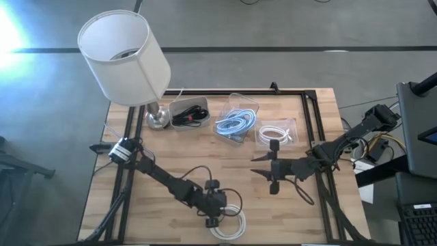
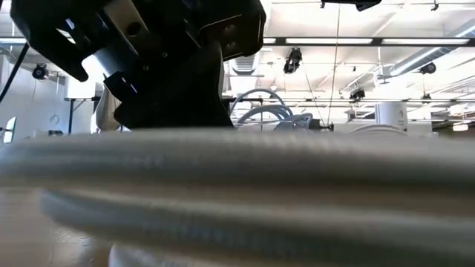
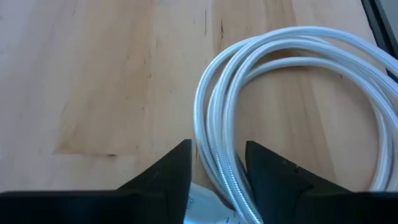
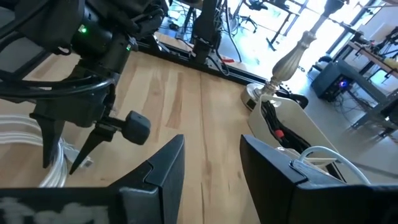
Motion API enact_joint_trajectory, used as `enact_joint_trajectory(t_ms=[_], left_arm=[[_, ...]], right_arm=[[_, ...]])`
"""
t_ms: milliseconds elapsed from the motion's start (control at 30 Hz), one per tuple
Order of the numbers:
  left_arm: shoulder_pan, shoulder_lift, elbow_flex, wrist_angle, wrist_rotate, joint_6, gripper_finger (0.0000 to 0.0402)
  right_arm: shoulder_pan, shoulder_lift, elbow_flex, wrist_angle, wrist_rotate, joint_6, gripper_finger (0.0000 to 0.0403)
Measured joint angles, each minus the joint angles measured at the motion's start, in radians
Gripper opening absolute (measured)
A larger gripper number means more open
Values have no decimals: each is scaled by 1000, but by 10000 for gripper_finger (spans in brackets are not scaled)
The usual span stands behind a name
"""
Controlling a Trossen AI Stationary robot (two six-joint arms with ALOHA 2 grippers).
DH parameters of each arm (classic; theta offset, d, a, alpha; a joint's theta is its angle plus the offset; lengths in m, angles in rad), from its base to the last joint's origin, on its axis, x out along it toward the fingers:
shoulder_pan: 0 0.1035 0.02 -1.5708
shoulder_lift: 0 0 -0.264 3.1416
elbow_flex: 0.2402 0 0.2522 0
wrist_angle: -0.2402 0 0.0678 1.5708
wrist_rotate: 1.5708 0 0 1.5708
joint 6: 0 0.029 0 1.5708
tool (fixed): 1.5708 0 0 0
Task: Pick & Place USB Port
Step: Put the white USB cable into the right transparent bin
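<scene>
A white coiled cable [image 1: 229,225] lies on the wooden table near its near edge and fills the low view [image 2: 237,170]. My left gripper [image 1: 213,219] stands over the coil's left side, pointing down, closing on a bunch of its strands [image 3: 217,155]. The right wrist view shows it from afar [image 4: 65,163]. My right gripper [image 1: 265,167] hovers open right of the table's middle, pointing left and touching nothing [image 4: 211,168]. My left gripper comes from above, pointing down, with several strands of the white cable [image 3: 219,163] between its two fingers, at the coil's left side. The fingers lie across the strands. The coil rests flat on the table, with its loop [image 3: 298,56] spread out beyond the fingers.
A lamp with a white shade [image 1: 123,55] stands at the far left. Along the far edge sit three bins: one with a black cable [image 1: 190,111], one with a blue cable [image 1: 235,123], one with a white cable [image 1: 276,133]. Black frame rails [image 1: 317,137] run along the table's sides.
</scene>
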Motion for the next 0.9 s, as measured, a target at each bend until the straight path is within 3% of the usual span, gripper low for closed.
enact_joint_trajectory(t_ms=[167, 367, 600, 900], left_arm=[[9, -3, -10, -8, -8, 32, 95], [13, -3, -10, -18, -141, 86, 18], [15, -4, 0, -34, -364, 159, 22], [15, -26, 87, -26, -759, 423, 21]], right_arm=[[0, 0, 0, 3, 0, 0, 149], [0, 0, 0, 4, 0, 5, 150], [0, 0, 0, 4, 0, 139, 148], [-1, 44, 0, 6, 0, 270, 146]])
